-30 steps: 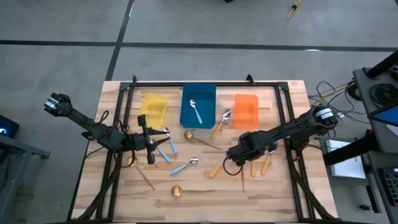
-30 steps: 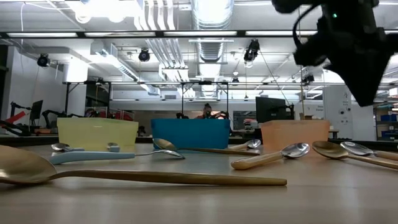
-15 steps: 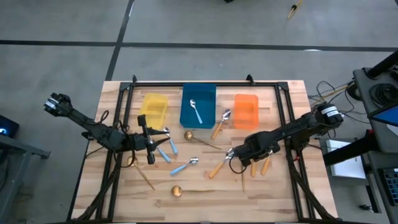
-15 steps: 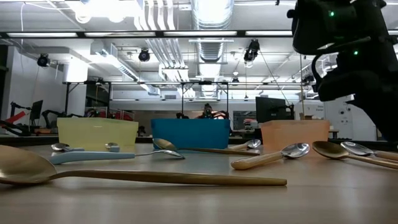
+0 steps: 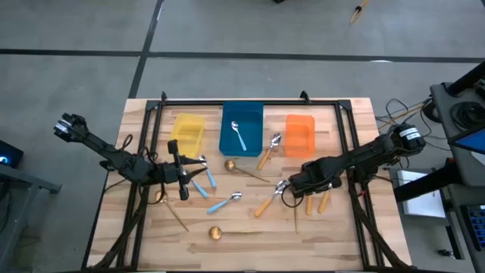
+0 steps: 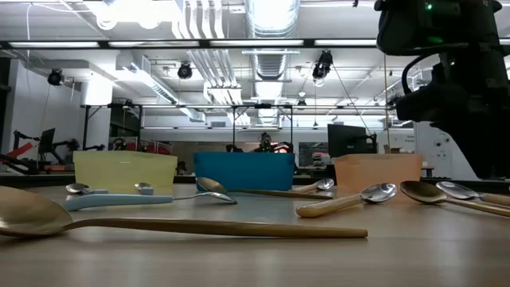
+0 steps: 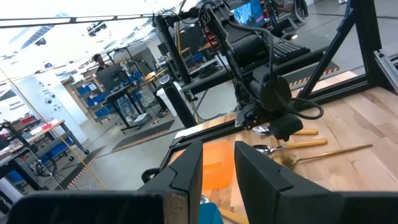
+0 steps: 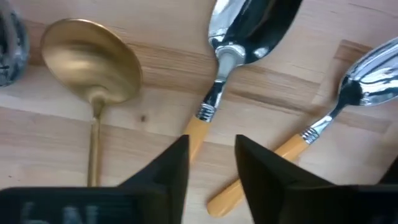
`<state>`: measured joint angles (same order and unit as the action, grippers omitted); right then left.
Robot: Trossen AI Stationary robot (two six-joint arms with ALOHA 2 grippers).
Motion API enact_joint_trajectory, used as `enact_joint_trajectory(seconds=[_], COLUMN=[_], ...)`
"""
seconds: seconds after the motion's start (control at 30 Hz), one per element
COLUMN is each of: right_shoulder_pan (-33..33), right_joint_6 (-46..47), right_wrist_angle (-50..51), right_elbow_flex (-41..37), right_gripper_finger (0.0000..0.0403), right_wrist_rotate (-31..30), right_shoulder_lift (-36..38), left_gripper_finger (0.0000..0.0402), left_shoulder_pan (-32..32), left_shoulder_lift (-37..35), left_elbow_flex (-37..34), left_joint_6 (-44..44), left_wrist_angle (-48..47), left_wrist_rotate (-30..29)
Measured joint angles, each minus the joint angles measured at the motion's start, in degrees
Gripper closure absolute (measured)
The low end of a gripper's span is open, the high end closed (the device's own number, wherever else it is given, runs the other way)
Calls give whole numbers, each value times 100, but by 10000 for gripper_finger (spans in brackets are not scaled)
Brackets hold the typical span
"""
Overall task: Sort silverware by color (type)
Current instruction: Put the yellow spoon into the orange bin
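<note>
While right jaws (image 8: pixel 211 165) gape over orange spoon (image 8: pixel 214 99) | left jaws (image 7: pixel 217 171) part-open, empty.

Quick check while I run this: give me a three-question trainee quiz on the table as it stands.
1. True or false: the orange bin holds a spoon.
2. The right gripper is lined up over a spoon handle of which colour? A gold, B orange, C light blue.
3. Fill in: the spoon in the blue bin has a ___ handle.
Key: 1 false; 2 B, the orange-handled spoon; 3 light-blue.
</note>
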<state>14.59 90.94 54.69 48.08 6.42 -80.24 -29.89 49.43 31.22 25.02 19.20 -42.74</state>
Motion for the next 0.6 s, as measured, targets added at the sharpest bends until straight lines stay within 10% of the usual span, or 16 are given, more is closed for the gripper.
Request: enact_joint_trajectory(seconds=[0.23, 0.6], right_shoulder_pan=[0, 2], right_joint_6=[108, 215], right_wrist_angle=[-78, -415], right_elbow_flex=[-71, -326], right_gripper_finger=[200, 215], right_wrist_rotate=[-199, -359], right_shoulder_lift=[-84, -128], left_gripper_finger=[326, 326], left_shoulder_pan=[0, 0], left_shoulder_lift=[0, 0], left_elbow_flex=[0, 0], left_joint_6=[0, 0], left_wrist_angle=[0, -18], left_wrist_rotate=[-26, -26])
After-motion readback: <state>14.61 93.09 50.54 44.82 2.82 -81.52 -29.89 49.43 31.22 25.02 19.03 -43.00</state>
